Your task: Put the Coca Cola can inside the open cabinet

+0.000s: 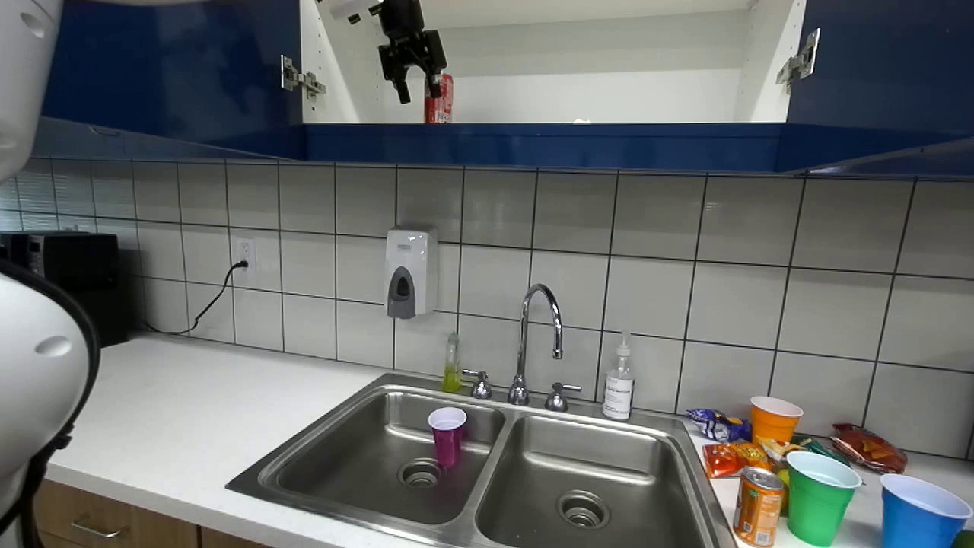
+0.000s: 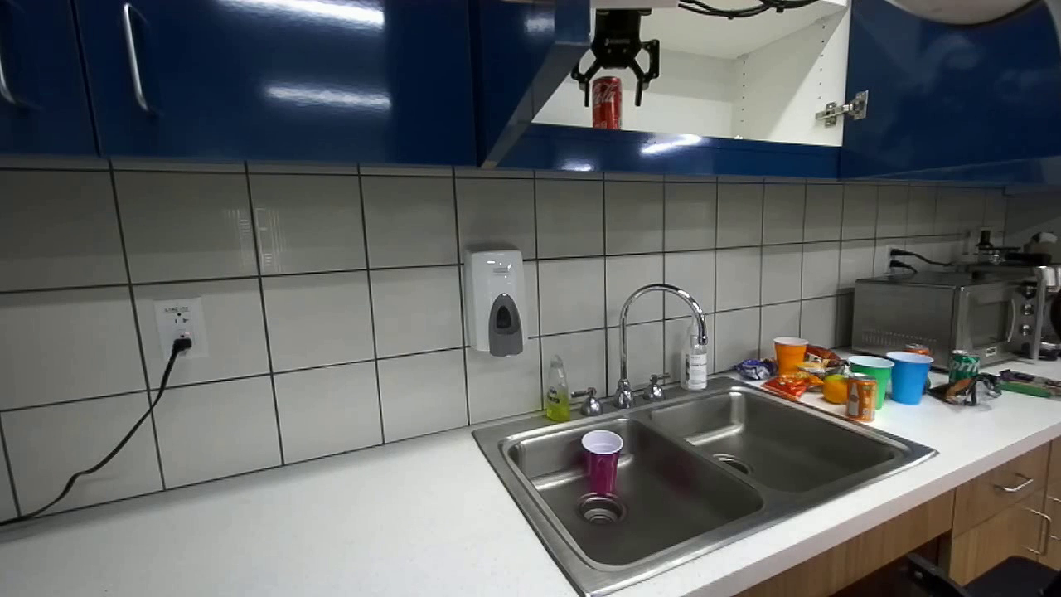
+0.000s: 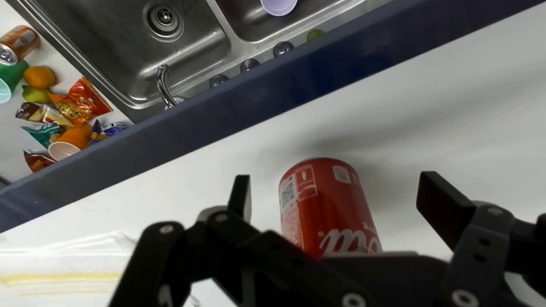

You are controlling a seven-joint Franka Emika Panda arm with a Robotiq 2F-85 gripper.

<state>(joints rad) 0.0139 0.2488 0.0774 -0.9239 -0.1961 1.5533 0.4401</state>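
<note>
we see the black two-fingered pincer [image 2: 612,100] spread wide, gripping nothing; between its fingers [image 3: 443,209], with a gap either side, the red cylindrical metal coca cola can [image 3: 328,204] stands upright inside the wide blue-fronted, cream-lined cabinet [image 1: 593,53]. likely only withdrawal remains: we should lift straight up until clear of the can, then back out over the glossy blue front edge [image 3: 222,111] below the pincer, avoiding the flat blue door [image 2: 518,66] to its side; open interior lies opposite.

Red can [image 1: 440,112]: stood in the open cabinet [image 1: 544,142], partly hidden by the pincer [image 1: 419,93].
Pincer: hung with its fingers apart.
Purple cup [image 1: 447,441]: sat in the sink [image 1: 350,464].
Green cup [image 1: 819,504]: stood on the bench [image 1: 228,411] near an orange can [image 1: 758,508].
</note>
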